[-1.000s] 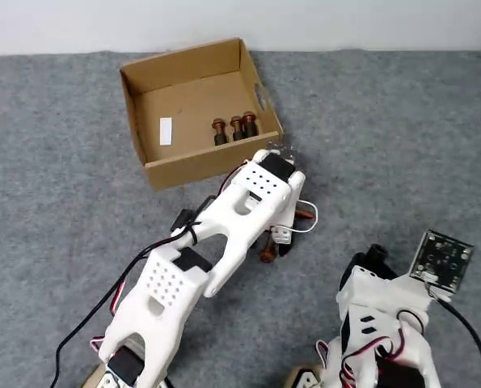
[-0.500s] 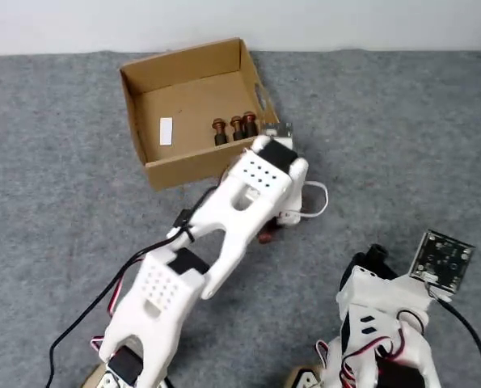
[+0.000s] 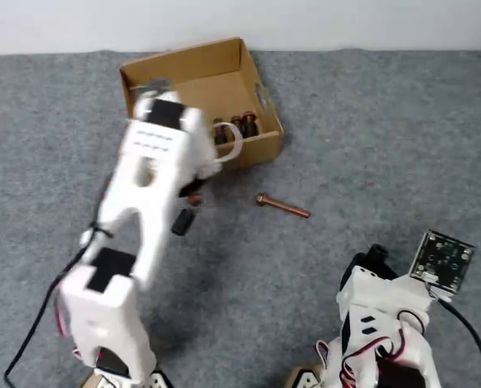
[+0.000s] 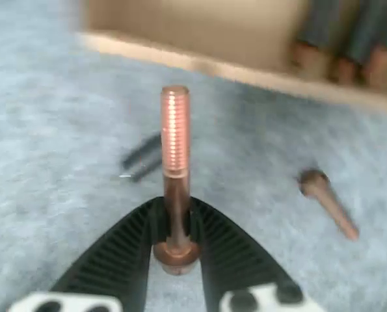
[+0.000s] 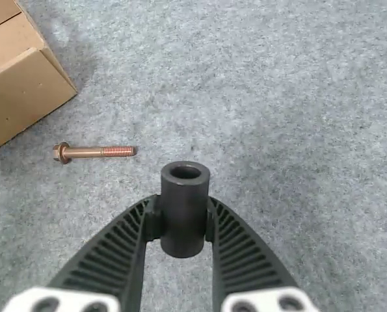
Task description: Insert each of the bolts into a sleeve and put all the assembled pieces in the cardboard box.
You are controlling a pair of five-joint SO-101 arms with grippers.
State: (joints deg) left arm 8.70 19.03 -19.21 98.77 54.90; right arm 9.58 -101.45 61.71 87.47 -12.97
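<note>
Two white robot arms work over a grey carpet, seen from above and from each wrist.

The left gripper is clenched on a copper bolt. Its black fingers pinch the shank just above the head. The head sits back towards the wrist, and the threaded end points straight out past the fingertips. Beyond that threaded end is the near wall of the cardboard box. Further on, inside the box, blurred dark pieces stand in a row. Ahead of this gripper and off to one side, a loose bolt lies flat on the carpet, clear of the held bolt.

The right gripper is closed around a black sleeve. The sleeve stands upright between the jaws, its open bore facing the wrist camera. Ahead of this gripper and to one side, the loose bolt lies on the carpet, head end nearer the box. A corner of the box lies just past it.

From above, the left arm stretches to the near wall of the box. Three pieces stand together inside the box, against that wall. The loose bolt lies between the box and the right arm.
</note>
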